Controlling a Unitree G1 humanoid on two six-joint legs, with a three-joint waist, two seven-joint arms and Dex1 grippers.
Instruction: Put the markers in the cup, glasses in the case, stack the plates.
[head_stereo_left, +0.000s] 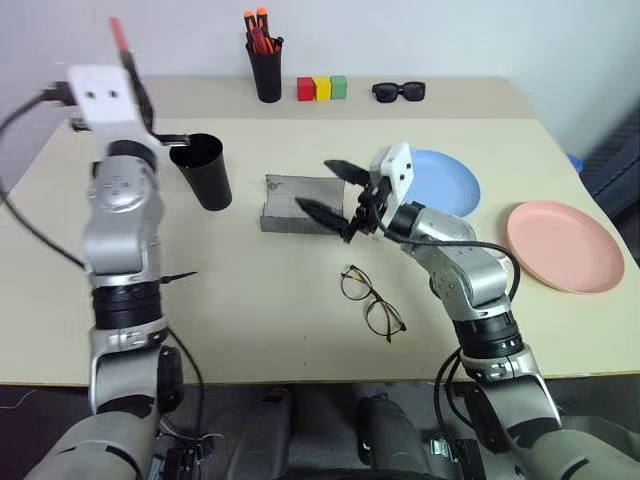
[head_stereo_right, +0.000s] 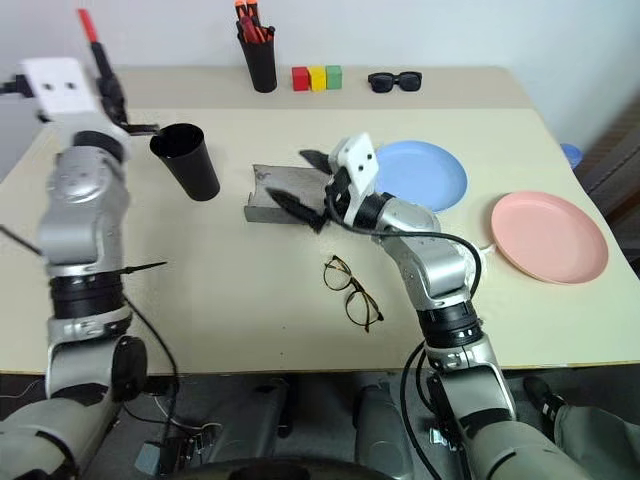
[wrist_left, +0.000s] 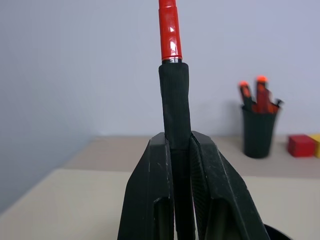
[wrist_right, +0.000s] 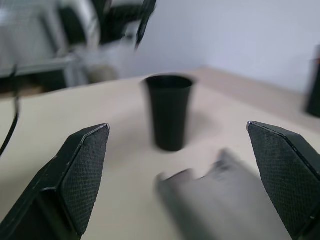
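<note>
Left eye view: nearest to the robot, the glasses (head_stereo_left: 372, 301) are seen lying open on the beige table (head_stereo_left: 280, 330), in front of the right arm and apart from everything else. Further in, the right gripper (head_stereo_left: 335, 192) is held above the grey case (head_stereo_left: 290, 204), with its two black fingers spread wide and nothing between them. The case lies open near the middle of the table. To its left, well apart from it, the cup (head_stereo_left: 205, 170) stands upright. On the right side of the table, the pink plate (head_stereo_left: 565, 245) lies near the edge, and the light blue plate (head_stereo_left: 445, 180) lies further in, just behind the right gripper; the two plates are apart, not stacked. The left gripper (wrist_left: 179, 145) is raised high over the left part of the table, above and beside the cup, and its fingers are closed on the black marker with a red end (wrist_left: 172, 65), which points upward. At the far edge are found a black pen pot (head_stereo_left: 266, 68) with orange-tipped pens, three small coloured blocks (head_stereo_left: 322, 88) and black sunglasses (head_stereo_left: 399, 91).
</note>
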